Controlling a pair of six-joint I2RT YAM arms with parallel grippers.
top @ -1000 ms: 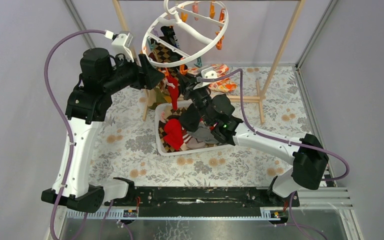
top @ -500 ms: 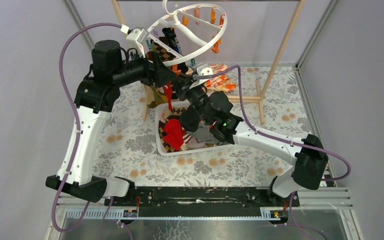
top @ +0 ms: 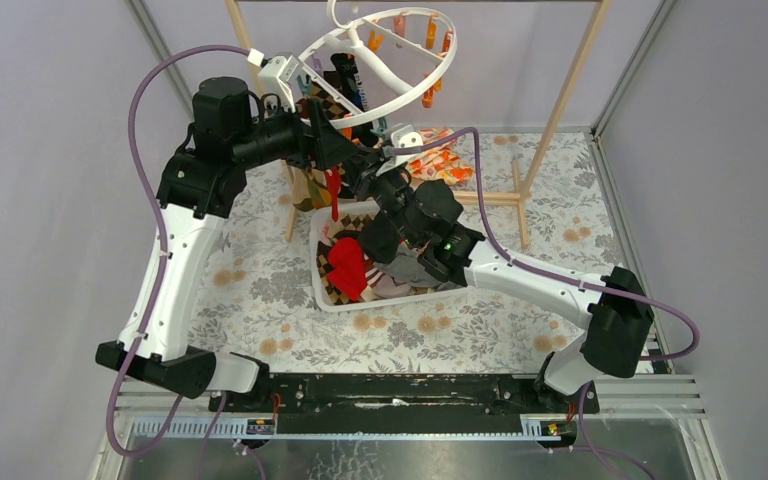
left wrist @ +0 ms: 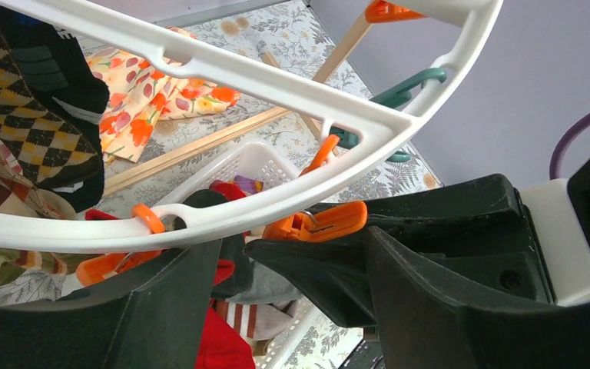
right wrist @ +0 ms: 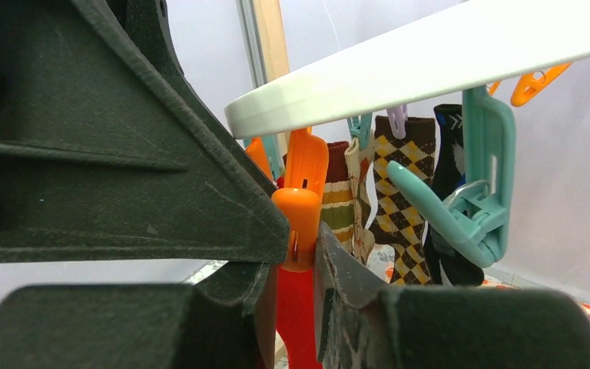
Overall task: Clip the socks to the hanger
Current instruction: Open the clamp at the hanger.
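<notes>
The white ring hanger hangs tilted from the wooden frame, with argyle and black socks clipped to it. My right gripper is shut on an orange clip under the ring. My left gripper is open just under the ring. One of its fingers touches that orange clip. In the top view both grippers meet below the ring, and a red sock dangles there.
A white slotted basket below holds more socks, red, grey and striped. A floral cloth lies by the wooden frame. A teal clip hangs just right of the orange one.
My left arm has swung right until its gripper sits under the ring by the orange clip. The right gripper has edged left with the orange clip. The hanger has tilted.
</notes>
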